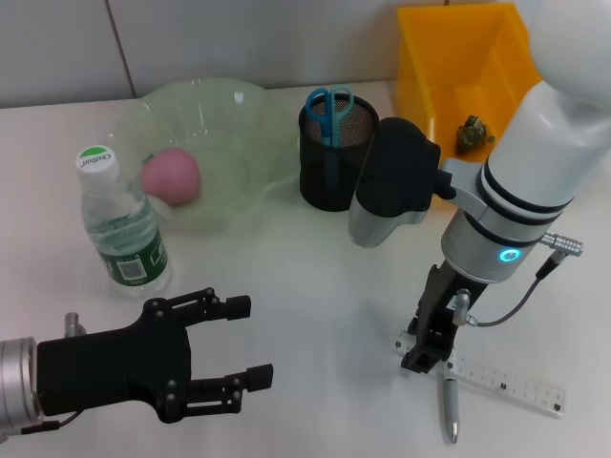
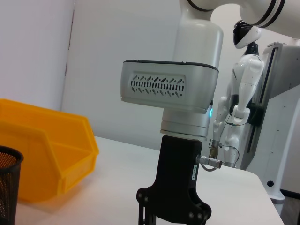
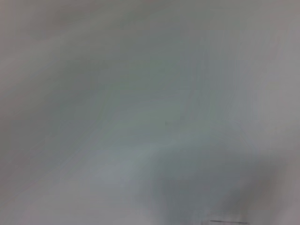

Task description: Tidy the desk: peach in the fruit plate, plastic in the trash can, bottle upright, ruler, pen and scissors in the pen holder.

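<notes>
A white desk (image 1: 315, 286) runs up to a pale wall at the top of the head view. At lower right the right gripper (image 1: 427, 349) points straight down, its tip touching the near end of the clear ruler (image 1: 506, 385); its fingers are apart. A silver pen (image 1: 451, 412) lies just below it, crossing the ruler. At lower left the left gripper (image 1: 229, 355) hovers with fingers spread wide, holding nothing. The green glass fruit plate (image 1: 243, 110) at upper centre holds the pink peach (image 1: 171, 176). The water bottle (image 1: 122, 227) stands upright beside it. The black mesh pen holder (image 1: 336, 155) holds blue scissors (image 1: 329, 107). The yellow bin (image 1: 449, 67) at upper right contains crumpled plastic (image 1: 473, 134).
</notes>
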Available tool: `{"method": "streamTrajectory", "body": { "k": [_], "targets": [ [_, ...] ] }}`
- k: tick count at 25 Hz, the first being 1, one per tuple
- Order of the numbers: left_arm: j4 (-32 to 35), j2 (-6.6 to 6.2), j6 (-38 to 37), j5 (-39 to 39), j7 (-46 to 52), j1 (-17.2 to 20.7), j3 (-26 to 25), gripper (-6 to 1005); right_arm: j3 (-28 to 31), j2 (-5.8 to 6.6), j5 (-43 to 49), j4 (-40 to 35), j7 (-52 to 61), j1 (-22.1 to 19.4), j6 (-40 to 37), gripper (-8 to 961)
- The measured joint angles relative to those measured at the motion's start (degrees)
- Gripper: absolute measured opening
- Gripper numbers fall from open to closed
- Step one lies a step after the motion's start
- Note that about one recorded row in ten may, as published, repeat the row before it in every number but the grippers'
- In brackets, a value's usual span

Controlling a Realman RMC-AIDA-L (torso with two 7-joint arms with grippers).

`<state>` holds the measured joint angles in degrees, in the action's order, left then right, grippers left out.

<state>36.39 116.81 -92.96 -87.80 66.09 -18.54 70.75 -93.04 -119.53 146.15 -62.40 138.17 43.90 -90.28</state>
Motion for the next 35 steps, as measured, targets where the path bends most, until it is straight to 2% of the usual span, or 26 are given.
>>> {"method": "streamTrajectory", "body": {
  "k": [1, 8, 13, 16, 20, 26, 30, 35],
  "targets": [
    [0.0, 0.0, 0.0, 0.0, 0.0, 0.0, 0.0, 813, -0.2, 0.0, 0.0, 0.0, 0.2, 0.0, 0.1, 451],
    [0.0, 0.0, -0.3, 0.0, 0.0, 0.0, 0.0, 813, -0.6, 0.0, 0.0, -0.6, 0.8, 0.0, 0.2, 414],
    [0.0, 0.0, -0.7, 0.0, 0.0, 0.0, 0.0, 813, 1.4, 0.03, -0.2, -3.3, 1.3, 0.0, -1.2, 381],
    [0.0, 0.0, -1.0, 0.0, 0.0, 0.1, 0.0, 813, 5.9, 0.15, -0.5, -7.1, 1.4, -0.2, -3.6, 381],
    [0.0, 0.04, -1.2, 0.0, 0.0, 0.1, 0.0, 812, 15.3, 0.33, -0.8, -14.2, 1.3, -0.3, -6.5, 381],
    [0.0, 0.34, -1.5, 0.0, 0.0, -0.1, 0.0, 812, 28.3, 0.48, -2.8, -23.6, 1.0, -0.3, -6.2, 380],
    [0.0, 0.37, -1.6, 0.0, 0.0, -0.3, 0.0, 812, 30.9, 0.46, -8.2, -26.3, 0.8, -2.6, 1.8, 380],
    [0.0, 0.51, -2.2, 0.0, 0.0, -0.4, 0.0, 812, 28.7, 0.32, -14.1, -24.5, -0.9, -6.4, 16.0, 381]
  ]
}}
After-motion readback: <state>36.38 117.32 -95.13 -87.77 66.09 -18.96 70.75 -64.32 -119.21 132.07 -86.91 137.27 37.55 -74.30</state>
